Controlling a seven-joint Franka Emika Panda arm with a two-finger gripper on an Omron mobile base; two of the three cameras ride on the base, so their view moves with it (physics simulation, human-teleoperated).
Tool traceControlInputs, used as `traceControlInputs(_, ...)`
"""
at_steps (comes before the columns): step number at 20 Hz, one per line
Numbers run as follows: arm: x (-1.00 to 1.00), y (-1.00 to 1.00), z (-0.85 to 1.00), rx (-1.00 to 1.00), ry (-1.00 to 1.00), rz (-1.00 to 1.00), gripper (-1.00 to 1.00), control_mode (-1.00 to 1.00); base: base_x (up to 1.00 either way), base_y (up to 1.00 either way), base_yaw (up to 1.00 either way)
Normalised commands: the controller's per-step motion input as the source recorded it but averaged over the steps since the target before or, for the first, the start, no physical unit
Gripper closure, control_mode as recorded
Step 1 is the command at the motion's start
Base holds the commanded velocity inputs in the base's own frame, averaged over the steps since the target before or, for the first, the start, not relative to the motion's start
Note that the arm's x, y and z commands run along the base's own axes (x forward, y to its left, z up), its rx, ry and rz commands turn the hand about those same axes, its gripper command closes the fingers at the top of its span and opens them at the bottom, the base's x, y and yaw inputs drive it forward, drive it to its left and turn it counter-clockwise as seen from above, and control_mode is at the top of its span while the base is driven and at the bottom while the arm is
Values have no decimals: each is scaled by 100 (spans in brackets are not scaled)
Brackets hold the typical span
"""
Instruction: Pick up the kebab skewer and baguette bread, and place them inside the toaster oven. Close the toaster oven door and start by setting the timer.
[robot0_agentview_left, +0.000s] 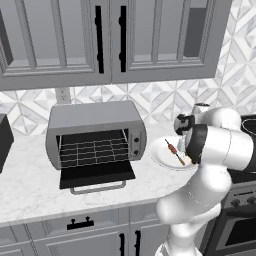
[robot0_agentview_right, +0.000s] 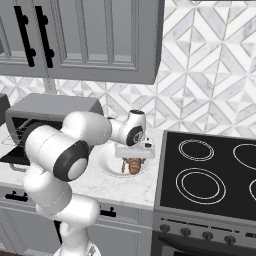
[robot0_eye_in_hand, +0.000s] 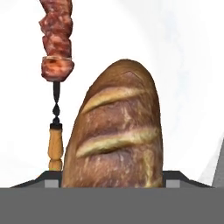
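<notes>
Toaster oven (robot0_agentview_left: 95, 132) stands at the left of the marble tabletop (robot0_agentview_left: 30, 185), its door (robot0_agentview_left: 96, 175) dropped flat and the wire rack bare. To its right, a white plate (robot0_agentview_left: 159, 154) carries the skewer (robot0_agentview_left: 175, 152) and, just beside it, the baguette (robot0_agentview_right: 134, 165). The jaws (robot0_agentview_right: 134, 159) hang low over the plate, straddling the baguette; whether they grip it cannot be told.
</notes>
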Motion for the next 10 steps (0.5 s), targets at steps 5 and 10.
traceControlInputs(5, -60, 27, 87, -1, 0, 11, 100, -100, 0, 0, 0)
traceControlInputs(10, -51, 55, 80, 0, -1, 15, 100, -100, 0, 0, 0)
